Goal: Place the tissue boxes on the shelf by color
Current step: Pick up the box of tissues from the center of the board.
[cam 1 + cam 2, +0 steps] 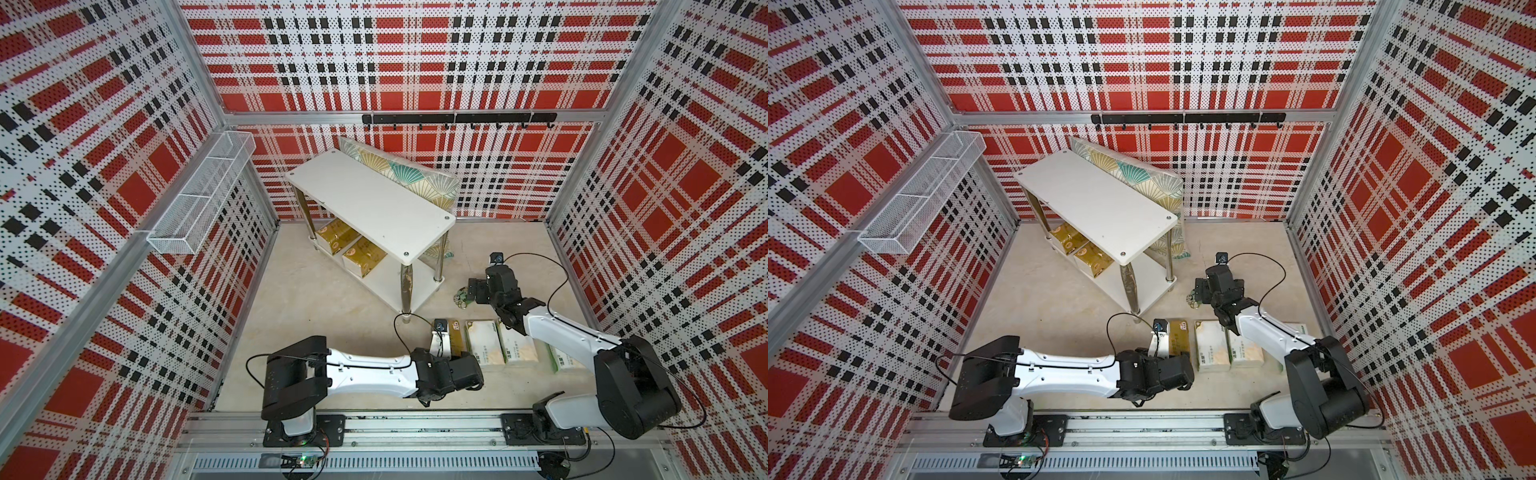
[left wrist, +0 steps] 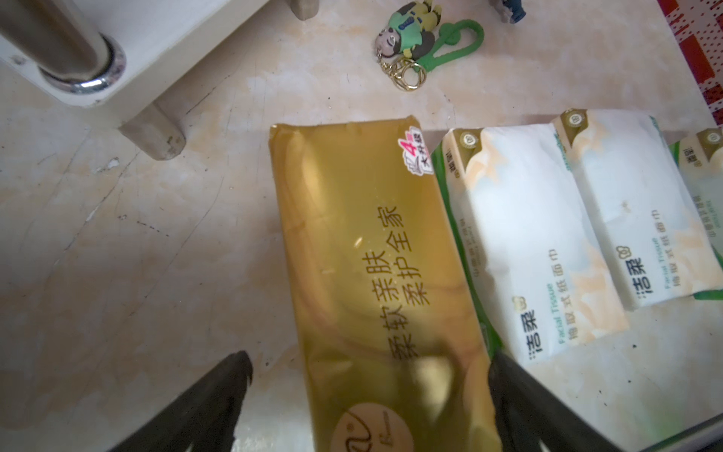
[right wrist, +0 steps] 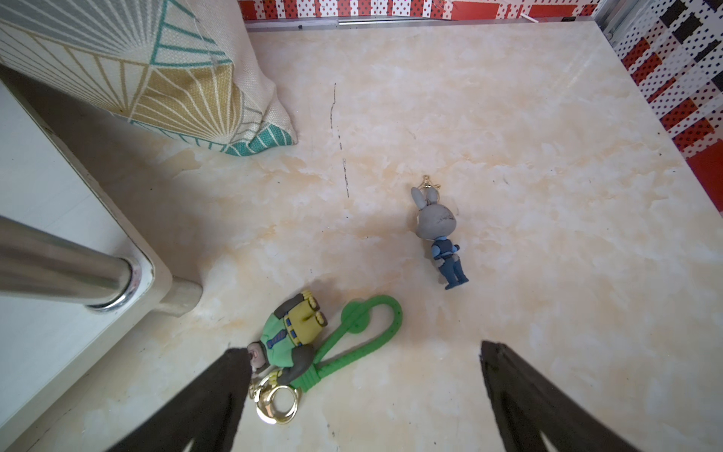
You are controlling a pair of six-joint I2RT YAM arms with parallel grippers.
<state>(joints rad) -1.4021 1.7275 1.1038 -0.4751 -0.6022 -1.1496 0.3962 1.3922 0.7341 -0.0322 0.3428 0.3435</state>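
Observation:
The shelf (image 1: pixel 370 203) stands at the back, angled, with two gold tissue boxes (image 1: pixel 336 235) (image 1: pixel 363 257) on its lower board. A third gold pack (image 2: pixel 371 254) lies on the floor. My left gripper (image 2: pixel 367 356) is open and straddles that pack's near end. One finger sits at the seam with the neighbouring white pack, the other stands clear of the gold pack. Two white packs (image 1: pixel 484 340) (image 1: pixel 517 347) lie beside it in a row. A third white pack (image 1: pixel 559 357) is partly hidden under my right arm. My right gripper (image 3: pixel 364 350) hangs open over bare floor by the shelf's corner.
A fan-patterned cushion (image 1: pixel 407 174) leans behind the shelf. A green figure keychain (image 3: pixel 297 336) lies beside one right finger and a rabbit figure (image 3: pixel 438 231) lies farther out. A wire basket (image 1: pixel 199 199) hangs on the left wall and a hook rail (image 1: pixel 457 118) on the back wall.

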